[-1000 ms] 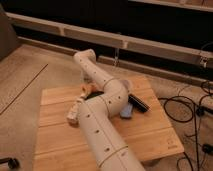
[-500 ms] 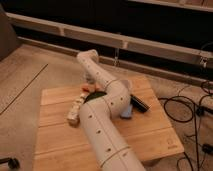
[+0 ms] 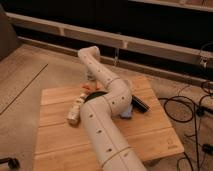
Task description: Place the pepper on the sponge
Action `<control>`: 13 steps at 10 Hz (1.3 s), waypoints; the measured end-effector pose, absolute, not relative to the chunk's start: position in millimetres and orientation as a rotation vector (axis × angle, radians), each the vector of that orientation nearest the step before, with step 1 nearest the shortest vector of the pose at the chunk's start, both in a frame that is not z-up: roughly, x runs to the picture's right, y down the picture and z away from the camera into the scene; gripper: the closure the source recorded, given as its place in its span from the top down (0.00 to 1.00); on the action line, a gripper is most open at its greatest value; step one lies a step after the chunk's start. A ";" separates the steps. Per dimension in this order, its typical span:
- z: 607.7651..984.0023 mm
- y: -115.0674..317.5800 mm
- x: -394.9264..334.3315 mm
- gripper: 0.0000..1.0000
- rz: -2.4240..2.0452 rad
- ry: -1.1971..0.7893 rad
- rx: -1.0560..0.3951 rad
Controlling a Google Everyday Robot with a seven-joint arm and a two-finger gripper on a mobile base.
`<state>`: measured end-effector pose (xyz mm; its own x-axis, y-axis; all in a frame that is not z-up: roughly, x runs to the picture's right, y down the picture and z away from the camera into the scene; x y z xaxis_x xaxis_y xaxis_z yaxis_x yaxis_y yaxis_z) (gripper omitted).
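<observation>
We see the gripper lowered to the far middle of the wooden table, its fingers drawn together right over the pepper. We cannot make out whether the pepper sits between them. The pepper lies at 10 o'clock of the green bowl, which the white arm mostly covers. The sponge, at 4 o'clock of the pepper, shows only a blue corner past the arm. A black bar lies just beside it at 2 o'clock. A whitish bottle lies at 7 o'clock of the pepper. The table's near right stretch is open board. Cables trail on the floor at 3 o'clock.
</observation>
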<state>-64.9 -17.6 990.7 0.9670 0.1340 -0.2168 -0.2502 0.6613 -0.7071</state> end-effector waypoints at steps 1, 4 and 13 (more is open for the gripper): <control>983.4 -35.0 -60.3 0.00 0.230 0.159 -0.785; 960.7 -77.2 -44.8 0.00 0.280 0.188 -0.701; 946.7 -85.0 -26.1 0.00 0.340 0.229 -0.702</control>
<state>-26.1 -85.0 946.7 0.9205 0.2279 -0.3173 -0.3799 0.7120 -0.5906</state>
